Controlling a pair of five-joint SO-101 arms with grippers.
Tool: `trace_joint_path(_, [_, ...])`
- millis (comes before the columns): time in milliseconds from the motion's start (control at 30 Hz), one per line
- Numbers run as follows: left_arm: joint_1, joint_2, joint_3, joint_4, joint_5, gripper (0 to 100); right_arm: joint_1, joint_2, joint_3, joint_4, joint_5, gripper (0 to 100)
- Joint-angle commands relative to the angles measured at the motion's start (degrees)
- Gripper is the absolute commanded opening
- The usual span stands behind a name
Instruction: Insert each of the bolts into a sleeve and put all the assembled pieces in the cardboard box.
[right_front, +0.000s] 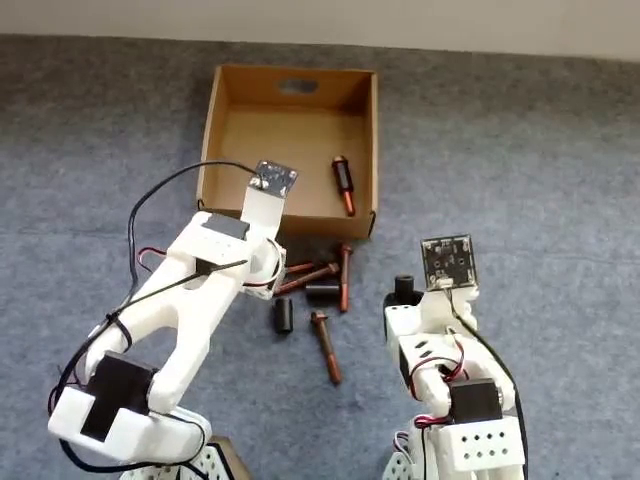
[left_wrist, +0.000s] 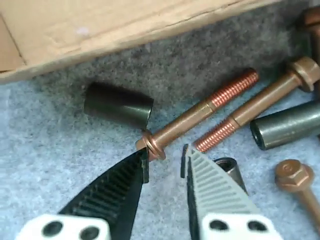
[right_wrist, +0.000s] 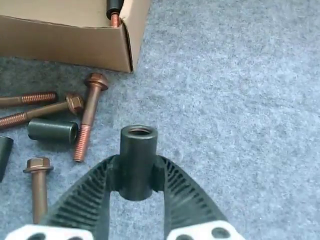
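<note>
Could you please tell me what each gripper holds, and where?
Right gripper clamps the black cylindrical metal sleeve by its lower half; left gripper holds nothing.

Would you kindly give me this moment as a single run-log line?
left gripper: open, at bolt | right gripper: shut on sleeve | cardboard box: one assembled piece inside

A brown box (right_front: 214, 150) is sitting open, and one copper bolt (right_front: 347, 203) pushed into a black sleeve (right_front: 342, 174) is lying inside it. Just in front of the box, four bolts (right_front: 326, 347) and some dark sleeves (right_front: 283, 314) are lying loose. One more sleeve is standing upright, held tight in the right gripper (right_wrist: 136, 172).
</note>
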Motion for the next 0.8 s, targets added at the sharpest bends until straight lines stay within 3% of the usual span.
trace_joint_path(0, [-0.66, -0.04, -1.71, -0.53, -0.35, 15, 0.48, -0.48, -0.40, -1.19, -0.44, 0.5])
trace_joint_path(167, [-0.92, 0.13, -1.36, -3.52, -5.98, 15, 0.48, -0.48, -0.40, -1.19, -0.44, 0.5])
trace_joint_path(433, [-1.10, 0.66, -1.36, -3.69, -5.71, 15, 0.48, -0.48, -0.40, -1.19, -0.44, 0.5])
trace_joint_path(533, [-1.10, 4.26, -1.71, -3.69, -2.29, 15, 0.48, -0.48, -0.40, -1.10, -0.44, 0.5])
trace_joint_path(767, [-0.75, 11.21, -7.87, -1.85, -4.75, 15, 0.48, -0.48, -0.40, -1.10, -0.44, 0.5])
